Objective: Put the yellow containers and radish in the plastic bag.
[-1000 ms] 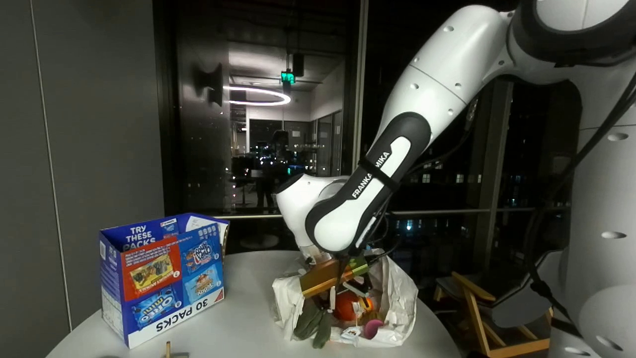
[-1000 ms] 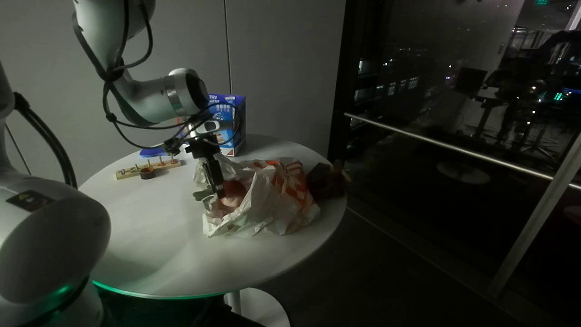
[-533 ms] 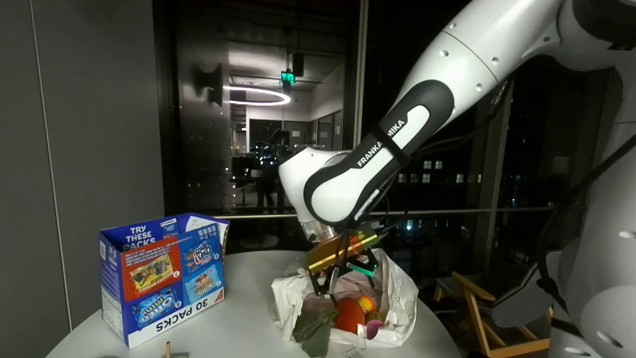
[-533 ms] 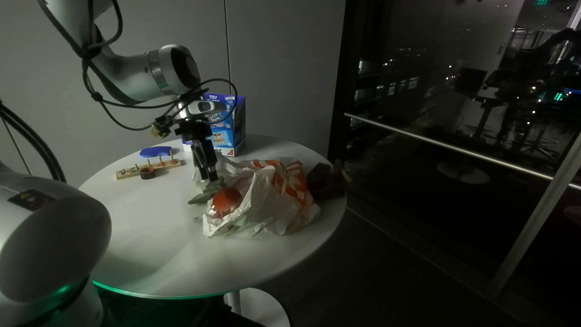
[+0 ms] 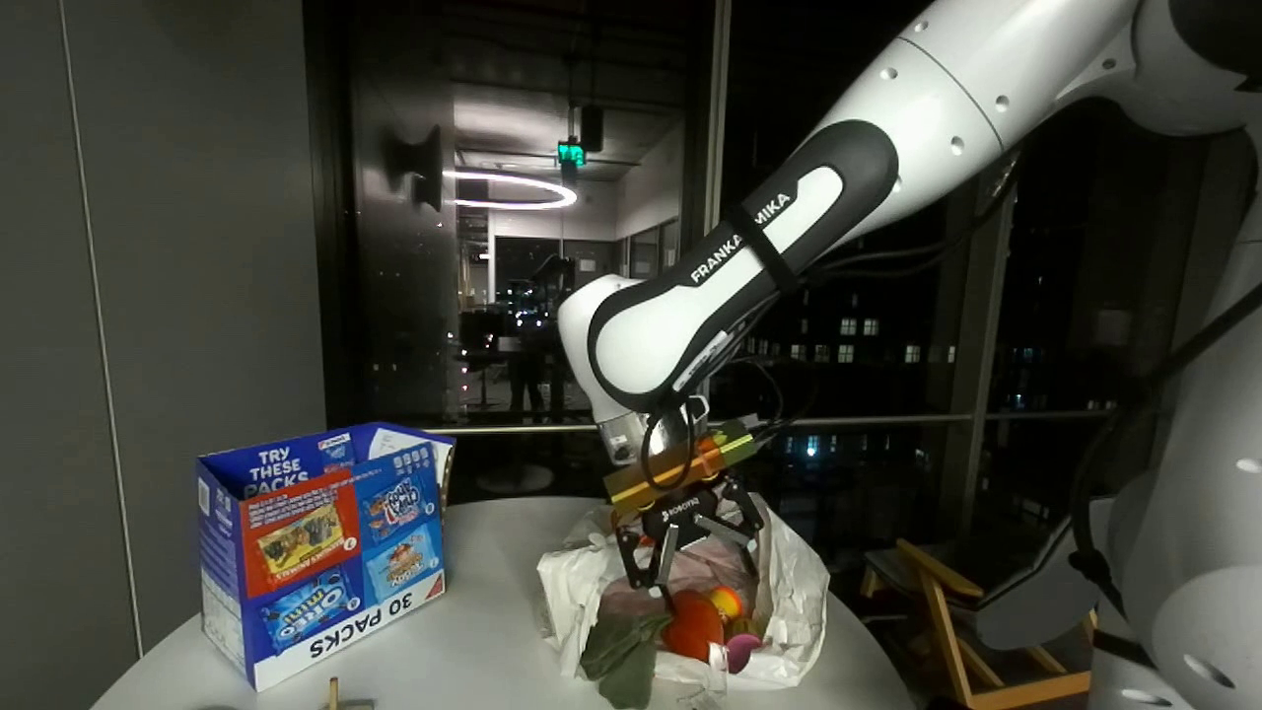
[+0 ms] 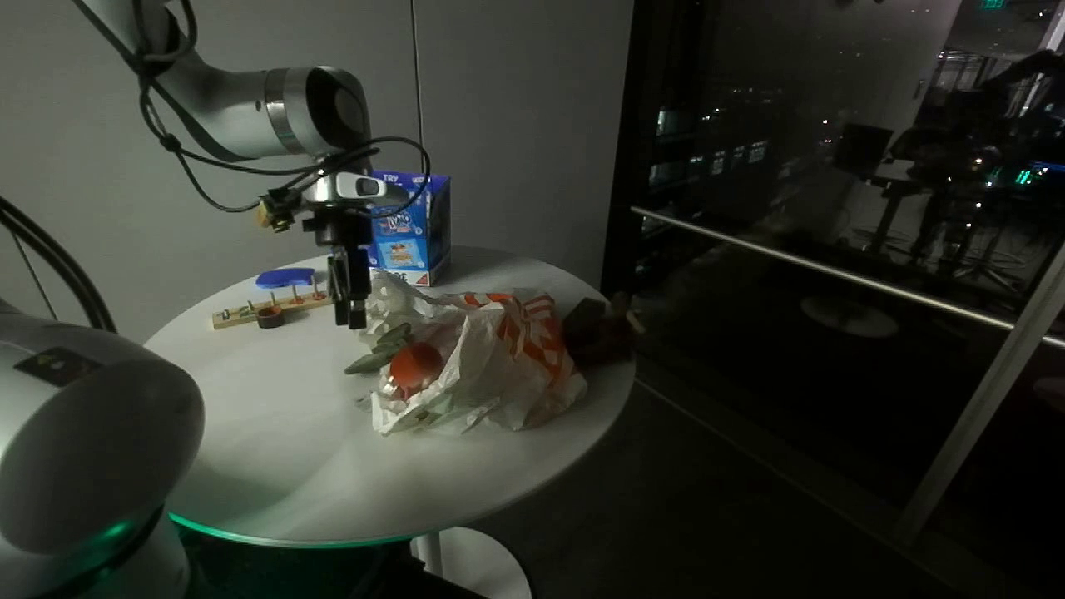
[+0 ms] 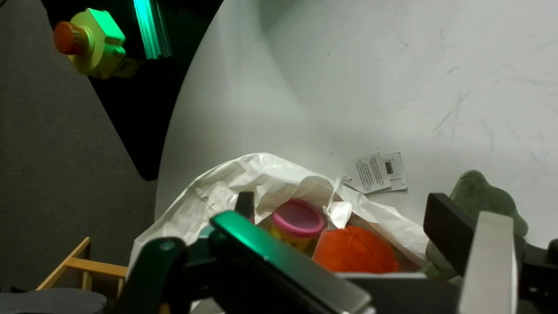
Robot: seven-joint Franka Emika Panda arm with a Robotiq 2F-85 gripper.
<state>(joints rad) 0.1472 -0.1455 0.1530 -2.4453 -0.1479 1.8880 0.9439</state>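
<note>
The white plastic bag [image 5: 797,592] lies on its side with its mouth open; its orange print shows in an exterior view [image 6: 532,333]. The red-orange plush radish [image 5: 693,628] sits in the bag's mouth, also seen in the wrist view [image 7: 355,250]. Its green leaves [image 5: 623,663] hang out over the bag's edge onto the table. A yellow container with a pink lid [image 7: 300,220] is inside beside the radish. Another container with an orange-yellow end [image 5: 727,601] lies behind it. My gripper [image 7: 344,214] is open and empty above the bag mouth, apart from the radish.
A tall blue snack box [image 5: 320,552] stands on the round white table [image 6: 299,449]. A wooden peg board [image 6: 270,308] and a blue piece [image 6: 285,278] lie near it. A dark brown object [image 6: 597,333] sits behind the bag at the table edge. Paper tags [image 7: 375,173] lie beside the bag.
My gripper was low at the radish in the bag mouth; it has risen clear and shows open. The radish and its leaves have settled slightly outward and now stay still.
</note>
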